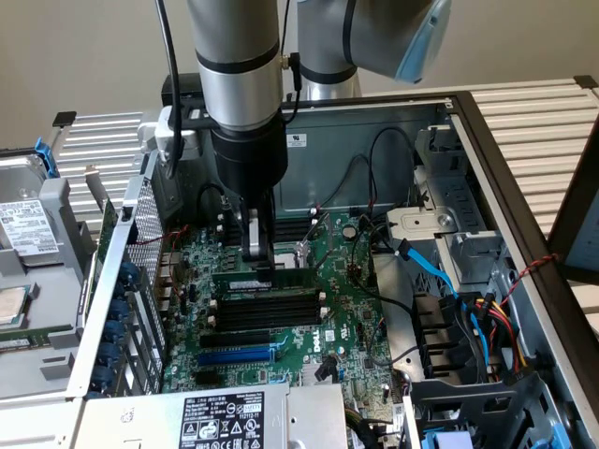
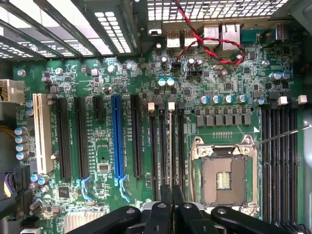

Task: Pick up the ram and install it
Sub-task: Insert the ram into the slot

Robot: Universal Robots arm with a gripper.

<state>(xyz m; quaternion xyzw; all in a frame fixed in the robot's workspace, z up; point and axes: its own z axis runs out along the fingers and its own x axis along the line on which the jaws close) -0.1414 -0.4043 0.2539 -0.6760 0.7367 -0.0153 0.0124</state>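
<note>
Step one, the picking up, looks done. The gripper reaches down into the open computer case. Its jaws pinch the ram near the middle of its top edge.

The ram is a thin green stick. It stands on its long edge, right at the black memory slots on the big green board. It is on the far side of those slots from the blue slot. So I think the job is now at the putting-in part.

I cannot tell if the ram hangs just over a slot or already sits in one, because the stick hides what is under it.

In the wrist view the two fingers are pressed very close together, with only a thin gap between them. They point at the row of black slots, which have white clips at their ends.

I think the putting-in calls for care. The stick has to lie straight along one slot, not tilted. The push has to go straight down and even, so both ends go in together and the clips can snap shut. A crooked push could bend the stick or hurt the slot.
</note>
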